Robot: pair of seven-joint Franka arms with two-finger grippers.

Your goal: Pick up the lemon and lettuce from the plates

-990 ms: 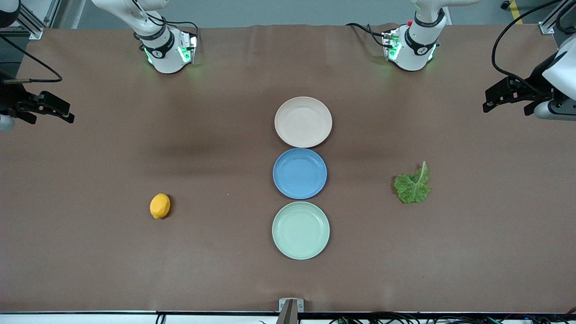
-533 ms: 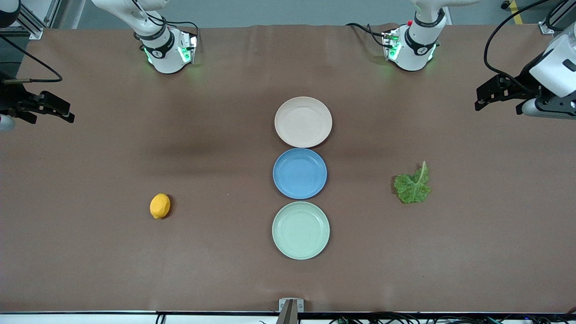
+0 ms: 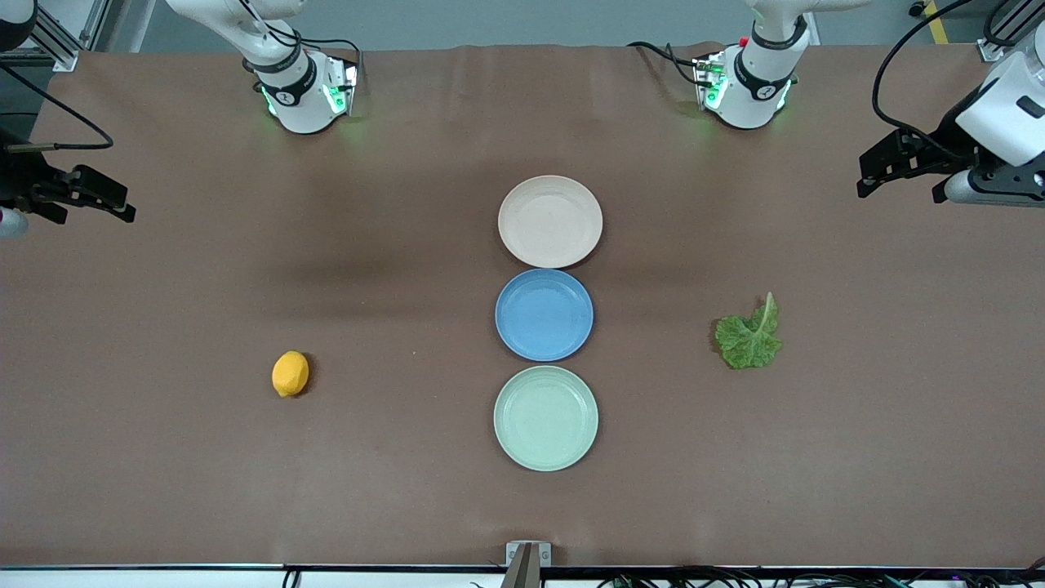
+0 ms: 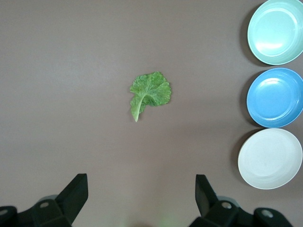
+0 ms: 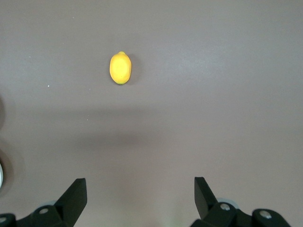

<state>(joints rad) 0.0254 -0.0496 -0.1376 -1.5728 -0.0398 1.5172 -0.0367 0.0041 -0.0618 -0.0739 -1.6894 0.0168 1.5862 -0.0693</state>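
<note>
The lemon (image 3: 290, 374) lies on the bare table toward the right arm's end, and shows in the right wrist view (image 5: 120, 67). The lettuce (image 3: 749, 337) lies on the bare table toward the left arm's end, and shows in the left wrist view (image 4: 150, 92). The beige-pink plate (image 3: 549, 221) and the mint green plate (image 3: 545, 418) are both empty. My left gripper (image 3: 867, 173) is open and empty, up over the table's left-arm end (image 4: 141, 189). My right gripper (image 3: 122, 204) is open and empty, up over the right-arm end (image 5: 140, 189).
An empty blue plate (image 3: 544, 314) sits between the two task plates, the three in a row down the table's middle. The arm bases (image 3: 302, 94) (image 3: 747, 86) stand along the table edge farthest from the front camera. A camera mount (image 3: 526, 559) sits at the nearest edge.
My left gripper has shifted a little toward the table's middle and toward the bases' edge. The right arm, lemon, lettuce and plates have not moved.
</note>
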